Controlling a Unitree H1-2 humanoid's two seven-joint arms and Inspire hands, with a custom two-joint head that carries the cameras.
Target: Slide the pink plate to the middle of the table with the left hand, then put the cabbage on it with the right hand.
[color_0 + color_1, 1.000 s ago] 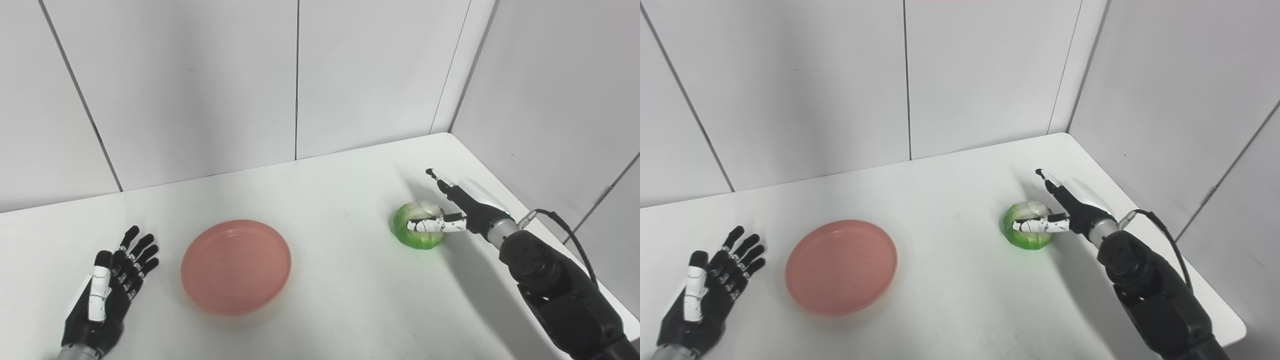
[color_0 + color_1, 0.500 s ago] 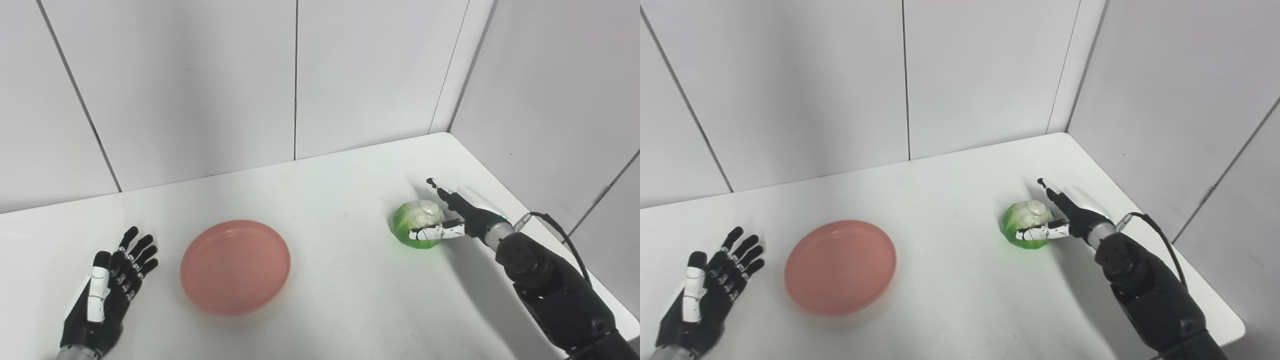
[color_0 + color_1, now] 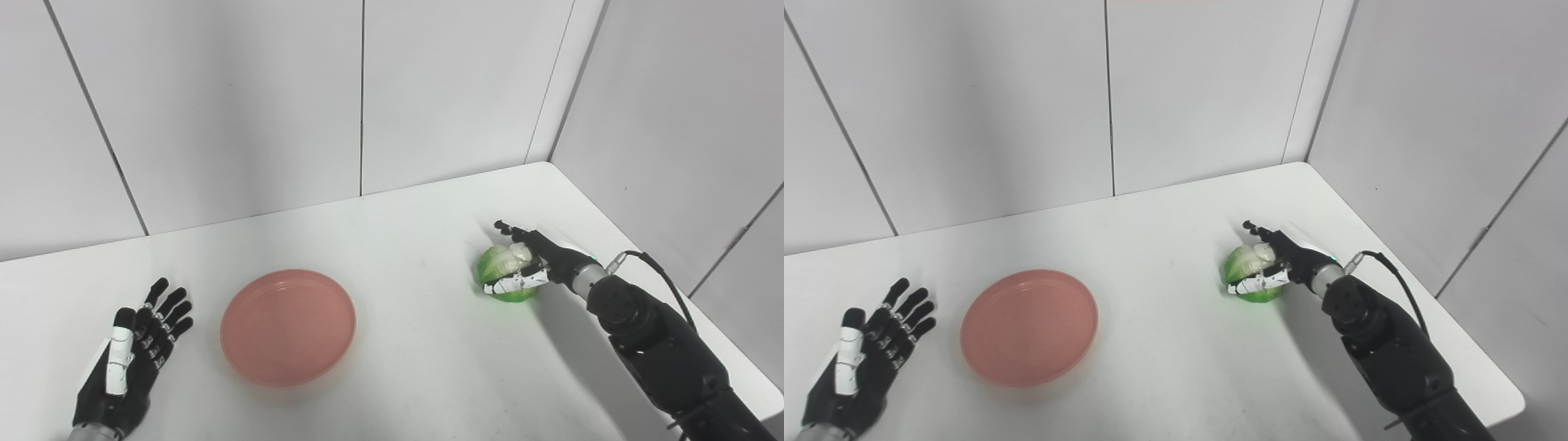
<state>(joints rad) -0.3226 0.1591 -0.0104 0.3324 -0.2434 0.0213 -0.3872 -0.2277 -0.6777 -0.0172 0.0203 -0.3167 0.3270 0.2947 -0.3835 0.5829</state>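
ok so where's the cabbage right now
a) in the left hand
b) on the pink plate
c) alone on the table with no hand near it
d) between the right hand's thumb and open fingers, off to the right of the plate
d: the right hand has its thumb and still-open fingers on either side of the cabbage, well right of the bare pink plate; the left hand lies open and holds nothing.

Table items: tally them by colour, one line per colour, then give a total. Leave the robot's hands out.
Pink: 1, the pink plate, empty, on the table.
Green: 1, the cabbage, green with a pale top, between the thumb and still-open fingers of the right hand.
Total: 2
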